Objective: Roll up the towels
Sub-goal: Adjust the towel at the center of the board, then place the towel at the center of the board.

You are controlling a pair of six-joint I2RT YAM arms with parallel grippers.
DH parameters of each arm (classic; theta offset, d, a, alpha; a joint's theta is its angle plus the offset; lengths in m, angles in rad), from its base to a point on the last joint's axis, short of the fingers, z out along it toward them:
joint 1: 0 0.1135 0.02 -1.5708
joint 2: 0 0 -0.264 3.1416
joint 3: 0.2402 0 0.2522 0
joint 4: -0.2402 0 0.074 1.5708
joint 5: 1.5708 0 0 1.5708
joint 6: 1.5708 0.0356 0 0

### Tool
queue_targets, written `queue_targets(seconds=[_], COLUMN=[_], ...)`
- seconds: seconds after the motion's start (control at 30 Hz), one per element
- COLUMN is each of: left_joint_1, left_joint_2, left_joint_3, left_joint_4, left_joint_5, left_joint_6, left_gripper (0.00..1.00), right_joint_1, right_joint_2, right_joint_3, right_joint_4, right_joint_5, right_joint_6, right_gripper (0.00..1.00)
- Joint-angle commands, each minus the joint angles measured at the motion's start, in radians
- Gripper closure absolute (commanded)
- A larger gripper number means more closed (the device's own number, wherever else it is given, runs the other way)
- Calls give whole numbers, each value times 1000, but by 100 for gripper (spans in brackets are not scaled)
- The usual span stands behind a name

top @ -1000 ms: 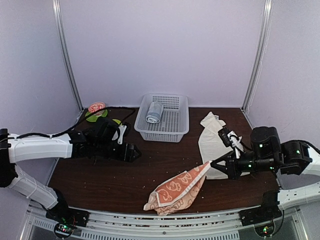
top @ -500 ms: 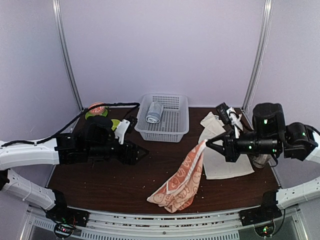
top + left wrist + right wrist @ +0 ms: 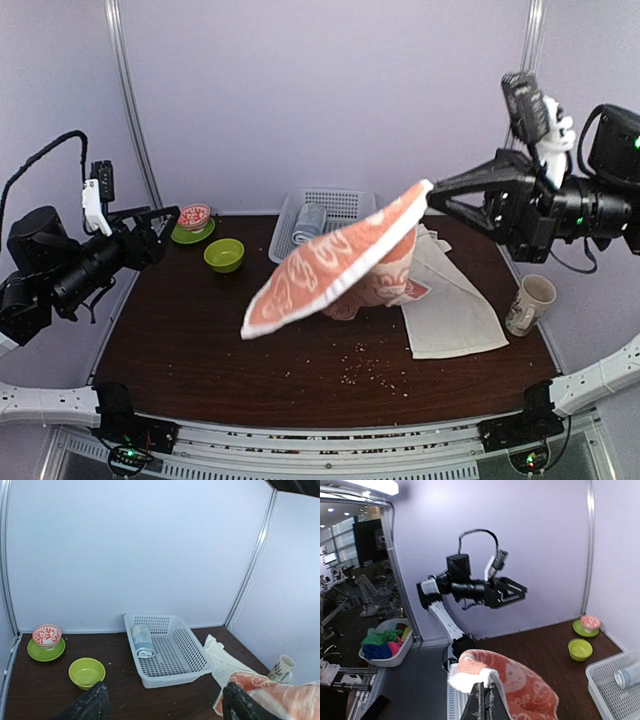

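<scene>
My right gripper (image 3: 430, 192) is raised high on the right, shut on a corner of the salmon-orange towel (image 3: 330, 262) with white prints. That towel billows out to the left in mid-air above the table. In the right wrist view the shut gripper (image 3: 485, 698) pinches the towel's (image 3: 522, 680) white-backed edge. The cream-white towel (image 3: 452, 302) lies spread on the table at the right, also seen in the left wrist view (image 3: 223, 655). My left gripper (image 3: 168, 228) hangs open and empty above the table's left edge, its fingers (image 3: 94, 706) wide apart.
A white basket (image 3: 345, 196) at the back holds a grey-blue rolled towel (image 3: 308, 222). A green bowl (image 3: 224, 254) and a red-patterned bowl on a green saucer (image 3: 193, 217) stand at the back left. A mug (image 3: 530, 303) stands at the right edge. Crumbs dot the table's front.
My right gripper has swung up, whipping the orange towel off the table into the air. My left arm has pulled back to the left and risen.
</scene>
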Motion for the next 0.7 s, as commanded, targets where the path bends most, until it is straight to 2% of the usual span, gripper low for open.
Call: queue_targets(seconds=[0.0, 0.1, 0.2, 0.3, 0.43, 0.57, 0.67], left_joint_1=[5, 7, 10, 11, 11, 13, 16], left_joint_2=[83, 180, 292, 421, 584, 787, 936], left_joint_3=[-80, -100, -109, -105, -62, 53, 170], left_joint_4=[-44, -4, 42, 92, 139, 114, 36], left_joint_5=[-38, 21, 111, 196, 271, 281, 241], left_joint_6=[8, -9, -24, -25, -20, -9, -36], left_gripper=[19, 19, 19, 20, 20, 21, 23], right_joint_1=[-154, -279, -333, -341, -341, -340, -322], right_joint_2=[-130, -247, -313, -330, -366, -412, -426], right_joint_3=[-383, -601, -713, -738, -745, -750, -732], right_joint_4=[12, 47, -4, -108, -232, -336, -380], right_joint_5=[52, 121, 269, 366, 383, 322, 288], right_joint_6=[106, 186, 224, 232, 228, 258, 306], right_gripper=[100, 100, 100, 100, 100, 100, 100])
